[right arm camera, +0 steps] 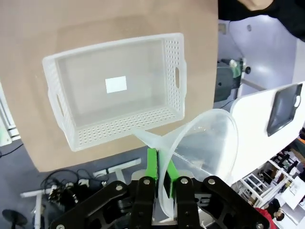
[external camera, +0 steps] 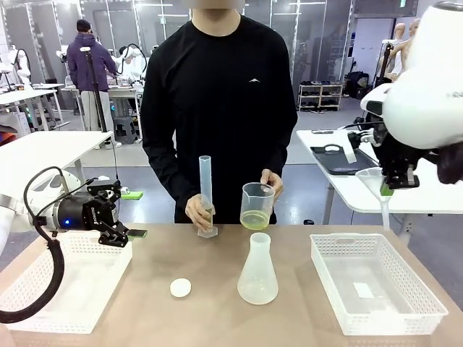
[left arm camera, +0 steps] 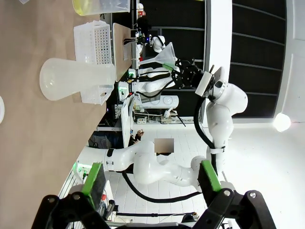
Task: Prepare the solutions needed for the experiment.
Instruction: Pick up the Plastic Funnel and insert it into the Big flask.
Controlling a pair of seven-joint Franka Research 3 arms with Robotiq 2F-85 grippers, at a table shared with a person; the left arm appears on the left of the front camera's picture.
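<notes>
The solution (external camera: 255, 220) is a shallow pale yellow-green layer in a clear beaker (external camera: 257, 204) that the person holds in one hand above the table's far edge. The other hand steadies a tall graduated cylinder (external camera: 206, 194) standing on the table. An empty conical flask (external camera: 257, 272) stands at mid-table and lies sideways in the left wrist view (left arm camera: 71, 78), below the solution (left arm camera: 86, 5). My left gripper (external camera: 121, 236) (left arm camera: 151, 180) hangs open above the left basket. My right gripper (external camera: 394, 186) (right arm camera: 161, 175) is raised at the right, shut on a clear funnel (external camera: 372, 181) (right arm camera: 205, 143).
A white perforated basket (external camera: 43, 303) sits at the front left, and another (external camera: 405, 318) (right arm camera: 119, 129) at the right, below the funnel. A small white cap (external camera: 181, 288) lies on the table left of the flask. A white side table (external camera: 340, 181) stands behind right.
</notes>
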